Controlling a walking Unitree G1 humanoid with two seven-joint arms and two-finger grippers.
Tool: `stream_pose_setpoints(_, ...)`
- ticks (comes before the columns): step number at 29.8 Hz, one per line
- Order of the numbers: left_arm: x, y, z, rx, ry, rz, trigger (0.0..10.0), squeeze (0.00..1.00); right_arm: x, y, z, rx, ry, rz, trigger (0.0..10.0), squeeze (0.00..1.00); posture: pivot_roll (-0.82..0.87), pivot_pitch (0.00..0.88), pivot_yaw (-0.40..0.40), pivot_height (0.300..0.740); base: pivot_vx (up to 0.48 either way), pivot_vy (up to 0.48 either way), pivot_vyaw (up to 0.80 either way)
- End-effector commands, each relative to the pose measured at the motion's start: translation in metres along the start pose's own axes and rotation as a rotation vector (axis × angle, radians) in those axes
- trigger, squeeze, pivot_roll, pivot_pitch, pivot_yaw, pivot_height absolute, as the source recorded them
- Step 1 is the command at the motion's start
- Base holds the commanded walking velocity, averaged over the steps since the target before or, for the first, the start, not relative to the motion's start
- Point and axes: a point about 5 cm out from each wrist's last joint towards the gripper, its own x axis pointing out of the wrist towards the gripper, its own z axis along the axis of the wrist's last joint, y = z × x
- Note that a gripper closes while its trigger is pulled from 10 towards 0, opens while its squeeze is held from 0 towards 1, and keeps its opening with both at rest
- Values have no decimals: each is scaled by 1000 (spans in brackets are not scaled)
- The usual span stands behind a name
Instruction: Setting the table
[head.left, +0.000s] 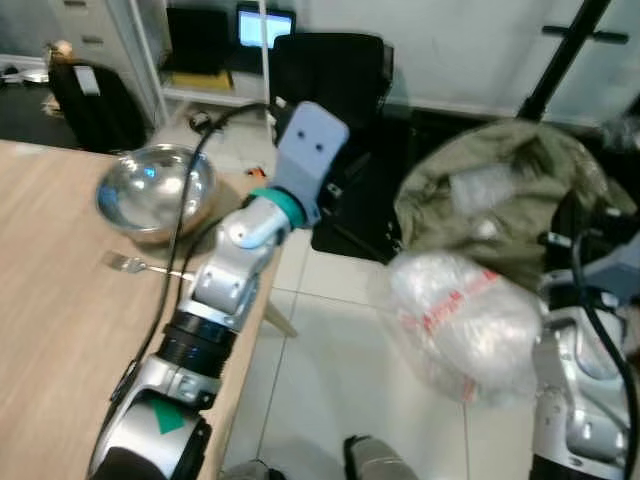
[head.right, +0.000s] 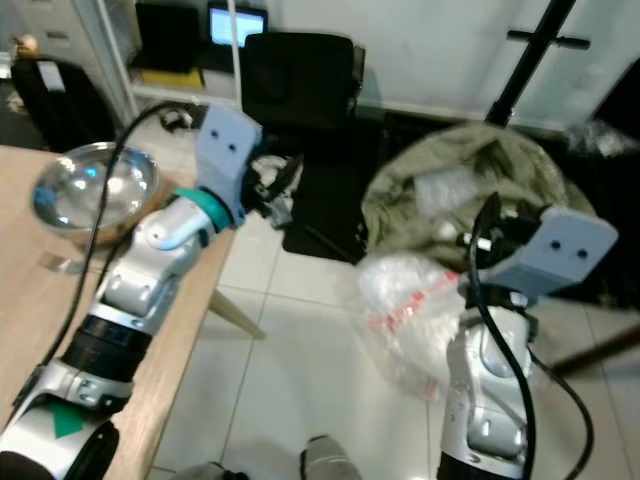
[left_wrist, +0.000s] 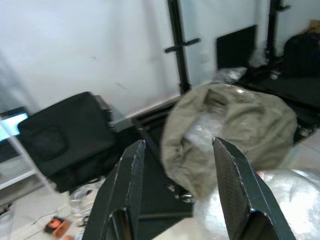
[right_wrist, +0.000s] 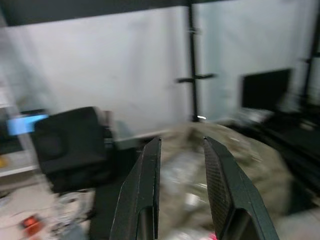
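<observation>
Desk (head.left: 60, 330): edge runs diagonally under left arm.
Bowl (head.left: 157, 190): near that edge, fork (head.left: 135, 265) at its 6 o'clock.
Left gripper (left_wrist: 177, 150): spread wide, holding nothing.
Right gripper (right_wrist: 181, 145): narrow gap, holding nothing.
Floor (head.left: 330, 370): open tile beside bags (head.left: 465, 320).

On the table (head.left: 60, 330), the bowl (head.left: 157, 192) and fork (head.left: 135, 264) take the far corner; the near wood lies bare. Beyond its edge the tiled floor (head.left: 330, 340) is open up to a plastic bag (head.left: 465, 320), an olive sack (head.left: 500, 190) and a black case (head.left: 330, 75).
</observation>
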Motion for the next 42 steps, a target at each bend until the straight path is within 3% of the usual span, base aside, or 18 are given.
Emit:
stream_pose_setpoints(1, -1, -2, -3, 7, 12, -4, 10000, 0, -1, -2, -3, -11, 13, -7, 10000, 0, -47, 0, 90, 740, 0, 0, -800)
stream_pose_setpoints(6, -5, -2, -11, 6, 35, 1, 10000, 0, -2, 3, -8, -20, 28, 19, 10000, 0, -45, 0, 85, 740, 0, 0, -800)
stream_pose_setpoints(9, -19, -4, -28, -11, 71, 6, 10000, 0, -5, 15, -13, -42, 45, 83, 10000, 0, -43, 0, 77, 740, 0, 0, -800)
stream_pose_setpoints(13, -23, -6, -31, -20, 76, 7, 10000, 0, -5, 18, -14, -45, 48, 100, 10000, 0, -39, 0, 73, 740, 0, 0, -800)
stream_pose_setpoints(42, -16, -11, -26, -32, 53, -5, 10000, 0, -6, 19, -14, -49, 45, 98, 10000, 0, -53, 0, 82, 740, 0, 0, -800)
